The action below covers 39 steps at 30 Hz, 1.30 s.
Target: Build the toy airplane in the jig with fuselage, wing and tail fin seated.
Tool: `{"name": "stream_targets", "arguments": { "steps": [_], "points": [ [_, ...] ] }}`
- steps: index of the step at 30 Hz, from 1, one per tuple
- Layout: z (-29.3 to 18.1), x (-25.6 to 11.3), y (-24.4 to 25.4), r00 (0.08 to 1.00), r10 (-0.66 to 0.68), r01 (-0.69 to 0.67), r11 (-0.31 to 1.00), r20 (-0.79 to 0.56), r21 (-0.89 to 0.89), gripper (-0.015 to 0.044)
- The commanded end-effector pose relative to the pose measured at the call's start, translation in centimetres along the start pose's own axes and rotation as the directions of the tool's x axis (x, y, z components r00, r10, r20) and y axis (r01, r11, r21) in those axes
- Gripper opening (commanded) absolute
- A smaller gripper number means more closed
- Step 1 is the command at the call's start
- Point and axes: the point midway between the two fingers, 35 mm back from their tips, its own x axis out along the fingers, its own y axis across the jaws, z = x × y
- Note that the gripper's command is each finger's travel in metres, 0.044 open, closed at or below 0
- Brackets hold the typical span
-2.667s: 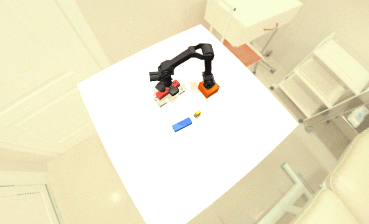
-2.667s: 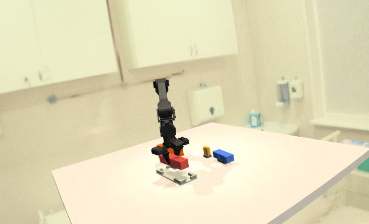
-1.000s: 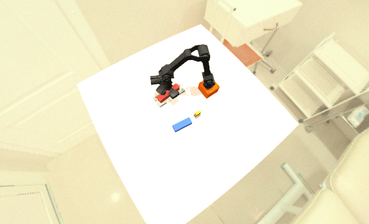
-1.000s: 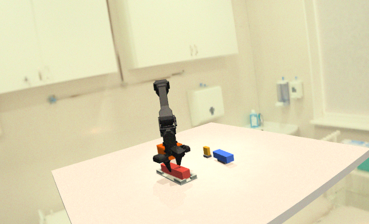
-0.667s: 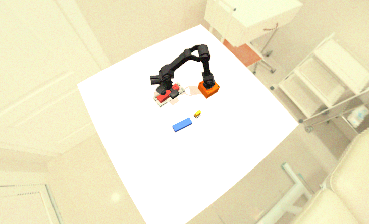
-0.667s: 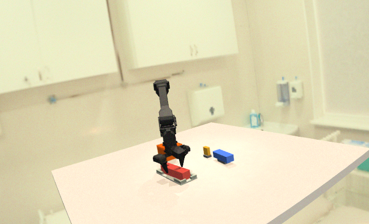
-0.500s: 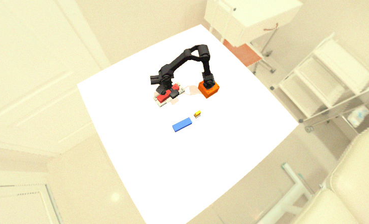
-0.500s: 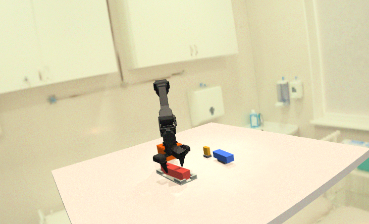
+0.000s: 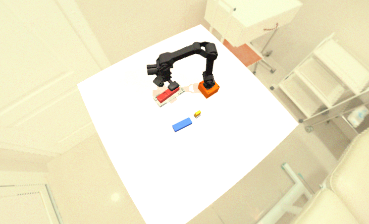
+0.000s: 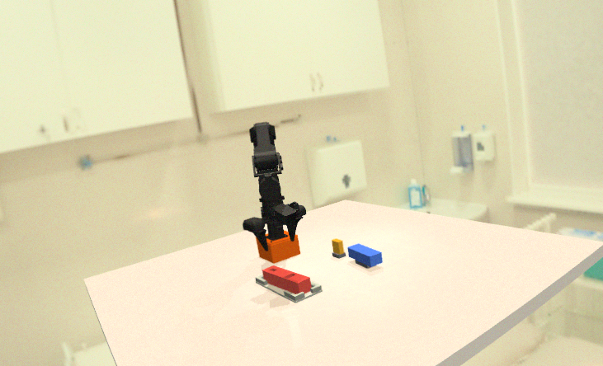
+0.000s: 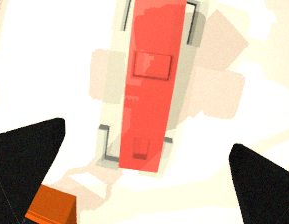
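Note:
The red fuselage [image 9: 167,95] [image 10: 287,283] [image 11: 147,100] lies in the pale jig [image 10: 296,297] [image 11: 112,77] between its corner blocks and looks flat. Its larger middle socket and smaller end socket are empty and face up. My gripper [image 9: 166,84] [image 10: 279,244] [image 11: 150,140] is wide open and empty, above the socketed tail end of the fuselage, with a fingertip out to each side. The blue wing [image 9: 181,124] [image 10: 365,255] stands on a small dark support. The yellow tail fin [image 9: 197,113] [image 10: 337,246] stands upright on a dark base near one end of the wing.
The orange arm base [image 9: 207,92] [image 10: 279,251] [image 11: 56,202] stands beyond the tail end of the jig. The wing and fin stand to one side of the jig, apart from it. The white table's edges [image 10: 521,313] lie farther out.

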Motion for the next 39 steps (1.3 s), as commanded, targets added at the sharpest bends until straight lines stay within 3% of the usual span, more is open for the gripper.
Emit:
{"name": "stream_targets", "arguments": {
  "steps": [1, 4, 12, 17, 30, 39],
  "points": [
    [0.1, -0.2, 0.0, 1.0, 0.002, -0.002, 0.995, -0.002, 0.099, 0.044],
    [0.2, 0.1, -0.1, 1.0, 0.002, -0.002, 0.979, -0.002, 0.205, 0.044],
    [0.7, 0.1, 0.7, 1.0, 0.002, -0.002, 0.981, -0.002, 0.192, 0.044],
    [4.1, 0.4, 6.7, 1.0, 0.003, -0.004, 0.994, 0.001, 0.106, 0.044],
    [7.7, 0.6, 24.7, 1.0, 0.023, -0.024, 0.979, 0.005, 0.2, 0.044],
    [7.6, 1.6, 25.8, 1.0, 0.024, -0.025, 0.978, 0.005, 0.205, 0.044]
  ]
}}
